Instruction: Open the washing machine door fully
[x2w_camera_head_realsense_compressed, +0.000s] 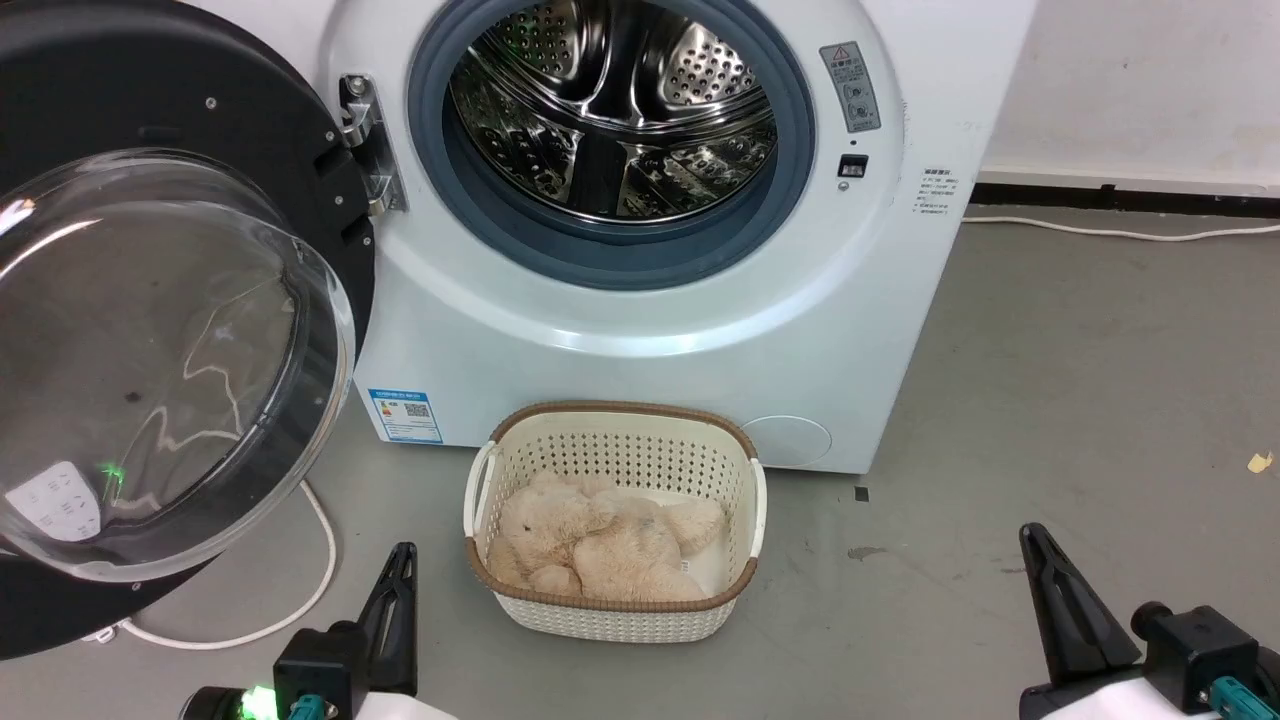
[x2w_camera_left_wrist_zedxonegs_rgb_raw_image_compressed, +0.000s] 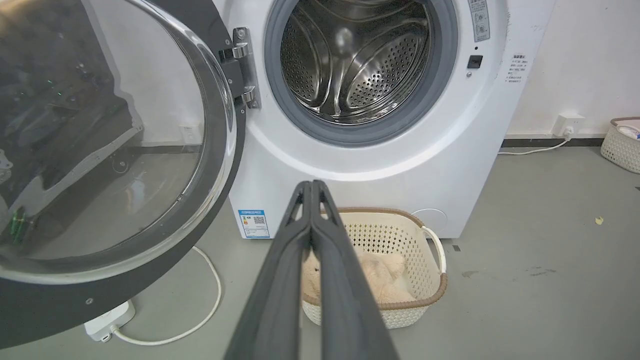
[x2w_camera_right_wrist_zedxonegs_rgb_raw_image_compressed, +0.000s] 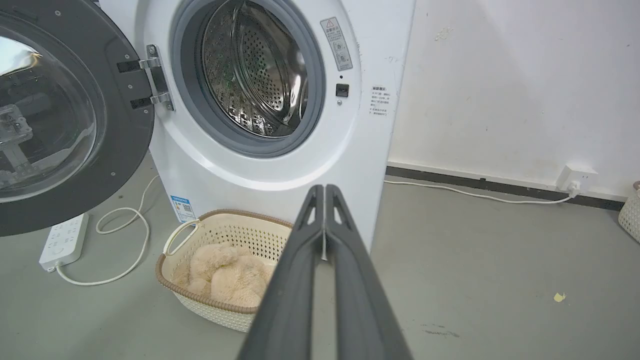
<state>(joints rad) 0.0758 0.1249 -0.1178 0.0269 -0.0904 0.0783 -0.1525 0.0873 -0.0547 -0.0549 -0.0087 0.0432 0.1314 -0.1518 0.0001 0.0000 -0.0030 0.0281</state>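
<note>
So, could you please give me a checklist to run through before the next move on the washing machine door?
1. Washing machine door swung clear of the drum opening: ok.
2. Door at its full stop: cannot tell.
3. Left gripper shut, empty, apart from the door: ok.
4. Right gripper shut, empty: ok.
5. Basket with plush toy apart from the door: ok.
6. Power strip under the door, touching it or not: cannot tell.

Glossy black washing machine door (x2w_camera_head_realsense_compressed: 230, 100), clear glass window (x2w_camera_head_realsense_compressed: 150, 370); shiny perforated steel drum (x2w_camera_head_realsense_compressed: 610, 110); plastic basket (x2w_camera_head_realsense_compressed: 620, 455); fluffy plush toy (x2w_camera_head_realsense_compressed: 590, 545)
</note>
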